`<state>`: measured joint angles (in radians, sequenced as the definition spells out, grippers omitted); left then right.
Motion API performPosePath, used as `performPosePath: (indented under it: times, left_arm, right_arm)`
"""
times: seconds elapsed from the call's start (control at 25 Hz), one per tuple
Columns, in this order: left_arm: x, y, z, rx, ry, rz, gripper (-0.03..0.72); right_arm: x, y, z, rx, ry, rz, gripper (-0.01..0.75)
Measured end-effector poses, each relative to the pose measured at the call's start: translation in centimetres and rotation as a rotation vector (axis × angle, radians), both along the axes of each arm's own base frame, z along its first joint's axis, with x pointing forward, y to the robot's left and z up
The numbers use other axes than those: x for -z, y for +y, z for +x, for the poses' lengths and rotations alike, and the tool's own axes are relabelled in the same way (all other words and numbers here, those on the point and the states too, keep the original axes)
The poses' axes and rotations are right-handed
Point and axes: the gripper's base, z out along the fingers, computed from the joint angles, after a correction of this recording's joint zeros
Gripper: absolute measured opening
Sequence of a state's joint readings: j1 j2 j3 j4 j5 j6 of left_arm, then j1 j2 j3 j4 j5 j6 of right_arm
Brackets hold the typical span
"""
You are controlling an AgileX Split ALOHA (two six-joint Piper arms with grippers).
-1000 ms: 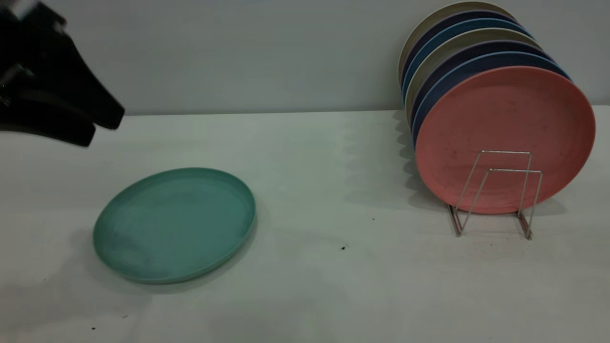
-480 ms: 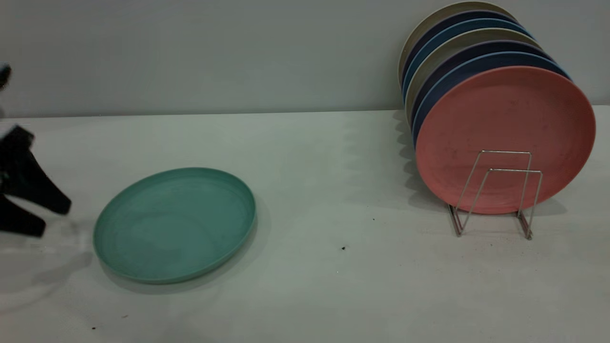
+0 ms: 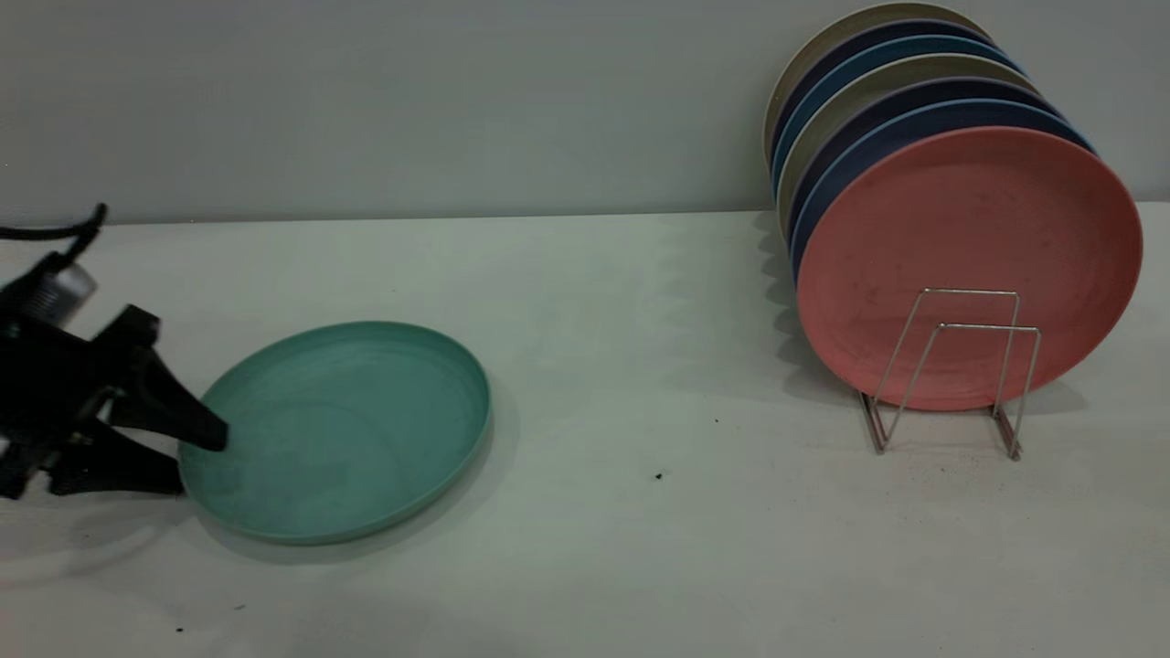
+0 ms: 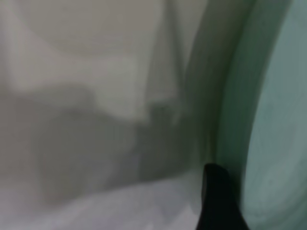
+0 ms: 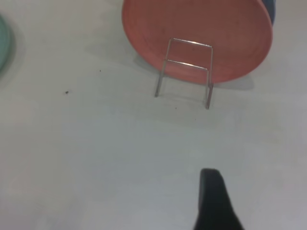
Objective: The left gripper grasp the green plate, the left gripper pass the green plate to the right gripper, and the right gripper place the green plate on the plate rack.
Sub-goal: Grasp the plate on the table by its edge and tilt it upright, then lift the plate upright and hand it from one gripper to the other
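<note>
The green plate (image 3: pixel 347 429) lies flat on the white table at the left. My left gripper (image 3: pixel 196 461) is open at the plate's left edge. One finger reaches over the rim and the other lies low on the table outside it. In the left wrist view one black finger (image 4: pixel 218 201) rests against the plate's rim (image 4: pixel 235 120). The plate rack (image 3: pixel 951 366) stands at the right, its front wire loops bare. My right gripper (image 5: pixel 213 201) is out of the exterior view. Its wrist view looks down on the rack (image 5: pixel 187 67) from above the table, with the green plate's edge (image 5: pixel 2 43) far off.
A salmon-pink plate (image 3: pixel 969 238) stands upright in the rack behind the front loops, also in the right wrist view (image 5: pixel 196 24). Several blue and beige plates (image 3: pixel 877 82) stand behind it. A grey wall runs along the table's back edge.
My left gripper has come down from the upper left to table height and moved right, up to the green plate's left rim. The plate has not moved.
</note>
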<state>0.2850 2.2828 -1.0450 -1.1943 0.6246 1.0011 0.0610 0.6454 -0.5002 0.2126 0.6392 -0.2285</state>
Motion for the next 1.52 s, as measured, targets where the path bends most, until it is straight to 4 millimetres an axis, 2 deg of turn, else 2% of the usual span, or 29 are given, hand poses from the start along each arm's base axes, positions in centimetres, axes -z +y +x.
performPosePath:
  times: [0.16, 0.24, 0.32, 0.48, 0.56, 0.76, 0.88, 1.0, 1.16, 1.32, 1.52]
  left_arm:
    - [0.9, -0.3, -0.1, 0.005, 0.013, 0.02, 0.452]
    - [1.0, -0.3, -0.1, 0.002, 0.017, 0.02, 0.402]
    - [1.1, -0.2, -0.1, -0.003, 0.016, 0.032, 0.322]
    - [1.3, 0.0, 0.0, 0.019, -0.015, 0.073, 0.077]
    - [1.4, 0.2, 0.1, 0.045, -0.047, 0.098, 0.027]
    - [0.6, 0.6, 0.8, 0.03, -0.103, 0.164, 0.014]
    - [-1.0, 0.8, 1.4, 0.017, -0.155, 0.222, 0.014]
    - [-3.1, 0.1, 2.4, 0.036, -0.226, 0.245, 0.014]
    - [-6.0, -2.8, 3.5, 0.118, -0.317, 0.229, 0.014]
    - [-8.0, -6.4, 3.6, 0.243, -0.376, 0.194, 0.014]
    - [-8.6, -10.2, 2.9, 0.344, -0.376, 0.155, 0.014]
  right_arm:
    - [0.0, 0.0, 0.0, 0.0, 0.0, 0.0, 0.48]
    - [0.0, 0.0, 0.0, 0.0, 0.0, 0.0, 0.48]
    - [0.0, 0.0, 0.0, 0.0, 0.0, 0.0, 0.48]
    - [0.0, 0.1, 0.0, 0.001, 0.002, 0.025, 0.48]
    - [-0.1, 0.3, 0.0, 0.001, 0.003, 0.056, 0.48]
    - [0.2, 1.0, 0.9, -0.027, 0.026, 0.135, 0.48]
    - [0.9, 1.7, 2.6, -0.062, 0.05, 0.185, 0.48]
    - [2.1, 2.4, 4.9, -0.093, 0.082, 0.245, 0.48]
    - [4.7, 3.1, 7.9, -0.13, 0.142, 0.296, 0.48]
    - [7.4, 3.5, 10.4, -0.112, 0.173, 0.354, 0.48]
    - [10.4, 3.9, 12.6, -0.114, 0.204, 0.403, 0.48]
